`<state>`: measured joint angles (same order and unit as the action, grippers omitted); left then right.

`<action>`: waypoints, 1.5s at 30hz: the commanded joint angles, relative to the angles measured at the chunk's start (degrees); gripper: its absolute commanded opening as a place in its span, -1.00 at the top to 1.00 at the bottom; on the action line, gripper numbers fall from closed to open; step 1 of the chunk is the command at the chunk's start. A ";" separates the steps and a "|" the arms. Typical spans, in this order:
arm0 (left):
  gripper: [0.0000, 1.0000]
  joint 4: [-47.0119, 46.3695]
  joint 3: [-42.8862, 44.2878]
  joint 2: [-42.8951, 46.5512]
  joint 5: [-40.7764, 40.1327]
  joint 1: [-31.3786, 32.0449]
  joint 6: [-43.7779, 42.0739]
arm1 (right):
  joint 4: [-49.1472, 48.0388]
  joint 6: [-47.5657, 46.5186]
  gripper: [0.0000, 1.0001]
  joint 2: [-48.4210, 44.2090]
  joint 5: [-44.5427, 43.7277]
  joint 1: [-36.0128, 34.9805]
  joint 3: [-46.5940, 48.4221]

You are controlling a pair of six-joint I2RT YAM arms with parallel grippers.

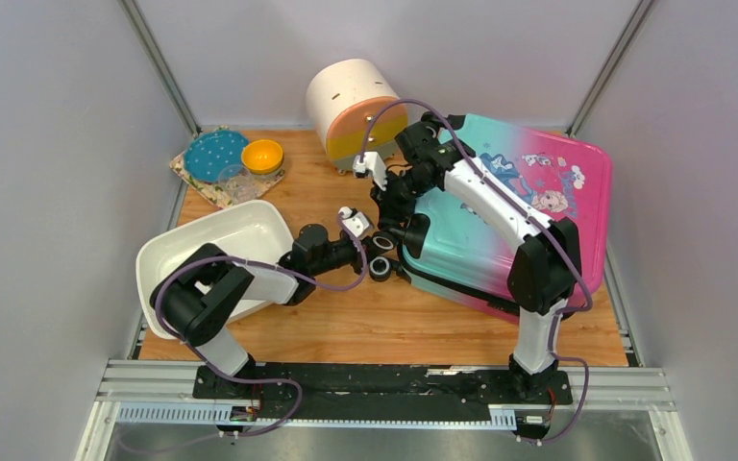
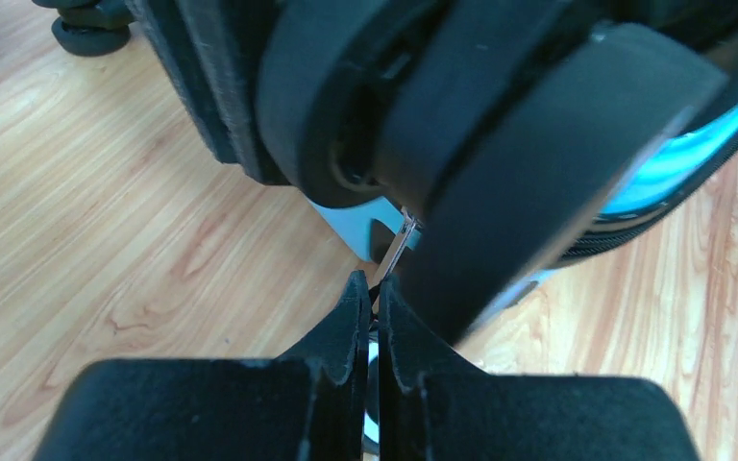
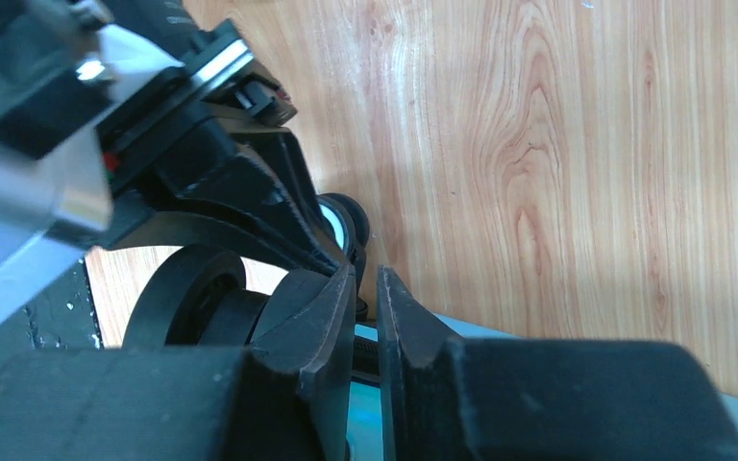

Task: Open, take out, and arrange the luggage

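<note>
The luggage [image 1: 528, 206], a pink-to-teal hard-shell suitcase with a princess print, lies flat and closed on the right of the wooden table. Its black wheels [image 1: 381, 268] are at its near-left corner. My left gripper [image 1: 377, 254] is at that corner. In the left wrist view it [image 2: 370, 283] is shut on a thin silver zipper pull [image 2: 396, 248] beside a wheel [image 2: 538, 144]. My right gripper [image 1: 399, 233] reaches over the case to the same edge. In the right wrist view it [image 3: 365, 279] is shut to a narrow slit over the zip, beside a wheel [image 3: 183, 288]; nothing shows between the jaws.
A white basin [image 1: 213, 252] sits at the left under my left arm. A round cream drawer cabinet [image 1: 356, 113] stands at the back centre. A teal plate [image 1: 213, 154] and yellow bowl [image 1: 262, 156] rest on a patterned mat at the back left. Walls close in on both sides.
</note>
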<state>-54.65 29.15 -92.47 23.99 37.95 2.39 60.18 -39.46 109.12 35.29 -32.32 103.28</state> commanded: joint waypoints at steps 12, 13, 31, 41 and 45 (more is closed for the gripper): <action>1.00 5.17 -3.02 5.08 -5.10 -5.08 3.85 | 22.61 -2.37 0.70 -9.18 9.01 -2.04 -13.45; 1.00 5.34 -3.83 5.97 -5.00 -5.00 3.41 | 22.61 -2.37 0.71 -10.06 9.36 -3.09 -14.33; 0.31 6.22 -8.05 10.81 11.94 -5.08 -9.13 | -7.35 31.47 -0.14 -6.48 -10.64 17.19 18.17; -0.35 -2.72 -7.35 7.92 27.85 -5.00 -14.88 | -18.78 33.13 -0.16 3.89 -30.62 18.08 22.04; -0.39 -4.76 -4.28 4.05 30.67 -3.94 -13.65 | -21.15 32.52 -0.16 8.11 -33.96 18.17 23.10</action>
<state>-53.08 21.19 -85.71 47.72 33.06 -10.52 44.71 -7.90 115.31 8.21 -14.02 122.89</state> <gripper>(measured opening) 0.689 0.581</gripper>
